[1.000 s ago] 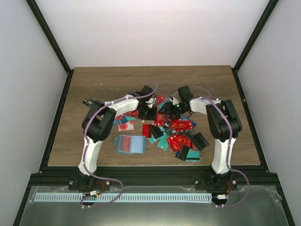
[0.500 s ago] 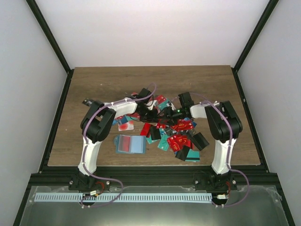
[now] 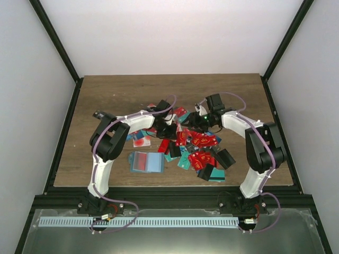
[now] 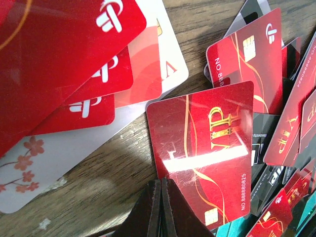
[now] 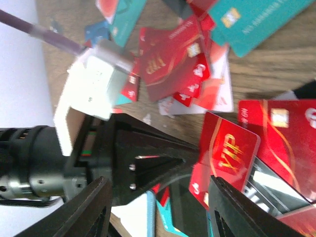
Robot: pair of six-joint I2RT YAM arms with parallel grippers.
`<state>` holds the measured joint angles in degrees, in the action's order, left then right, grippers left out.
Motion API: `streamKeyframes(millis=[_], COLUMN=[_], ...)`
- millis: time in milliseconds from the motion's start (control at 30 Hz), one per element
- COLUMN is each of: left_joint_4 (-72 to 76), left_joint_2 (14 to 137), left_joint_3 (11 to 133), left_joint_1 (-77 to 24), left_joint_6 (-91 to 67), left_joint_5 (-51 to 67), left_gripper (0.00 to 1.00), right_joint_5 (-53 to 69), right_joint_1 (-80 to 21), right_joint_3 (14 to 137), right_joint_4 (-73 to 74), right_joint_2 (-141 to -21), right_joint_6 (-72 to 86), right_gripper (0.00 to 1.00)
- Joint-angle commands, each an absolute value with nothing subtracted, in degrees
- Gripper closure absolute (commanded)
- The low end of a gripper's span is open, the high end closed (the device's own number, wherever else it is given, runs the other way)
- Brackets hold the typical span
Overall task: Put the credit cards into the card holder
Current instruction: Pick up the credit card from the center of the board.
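Wood tbl (image 3: 106, 95), cards (image 3: 204, 141), teal holder (image 3: 146, 162), blk cards (image 3: 225, 157)

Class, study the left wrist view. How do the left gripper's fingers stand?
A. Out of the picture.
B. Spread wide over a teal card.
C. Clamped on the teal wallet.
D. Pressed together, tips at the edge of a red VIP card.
D: the left gripper shows its two dark fingers closed with no gap between them, their tips at the near edge of the red VIP card.

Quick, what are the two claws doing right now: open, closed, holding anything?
Left gripper: shut, empty, tips at the edge of a red VIP card.
Right gripper: open, holding nothing.
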<state>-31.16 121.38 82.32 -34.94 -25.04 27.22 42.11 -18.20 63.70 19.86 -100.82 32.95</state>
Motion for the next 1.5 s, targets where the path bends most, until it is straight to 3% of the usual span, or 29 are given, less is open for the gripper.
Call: streamKeyframes(millis=[0, 667, 800, 1100, 1267, 1467], left_joint_4=[-32.56, -32.32, -32.11, -32.45, -35.19, -38.67], left_joint_2=[123.95, 125.13, 124.94, 123.13, 117.62, 108.39], left_joint_3=[80.99, 81.57, 81.47, 81.66, 83.58, 83.67], left_joint_1=[-35.4, -35.51, -35.51, -35.51, -35.29, -34.14], left_joint_6=[-23.95, -24.3, -24.5, -25.08, -24.99, -24.92], left_joint_5=[26.57, 27.21, 27.33, 27.06, 24.65, 22.05], left_gripper=[0.96, 0.96, 0.96, 0.96, 0.95, 0.86], right_joint_5=[36.65, 40.86, 42.66, 42.65, 42.13, 45.1], right_joint_1=[-18.51, -21.62, -21.58, -21.52, -21.48, -21.45], right_joint_3=[60.48, 58.43, 58.49, 58.62, 59.39, 60.46], right_joint_4=[24.81, 18.84, 17.25, 17.25, 19.27, 20.09], right_joint_2=[-99.02, -105.75, -106.6, -106.23, -103.9, -97.97], right_joint_6=[32.63, 37.46, 38.21, 38.05, 35.75, 33.09], right_gripper=[0.45, 0.49, 0.58, 0.98, 0.99, 0.99])
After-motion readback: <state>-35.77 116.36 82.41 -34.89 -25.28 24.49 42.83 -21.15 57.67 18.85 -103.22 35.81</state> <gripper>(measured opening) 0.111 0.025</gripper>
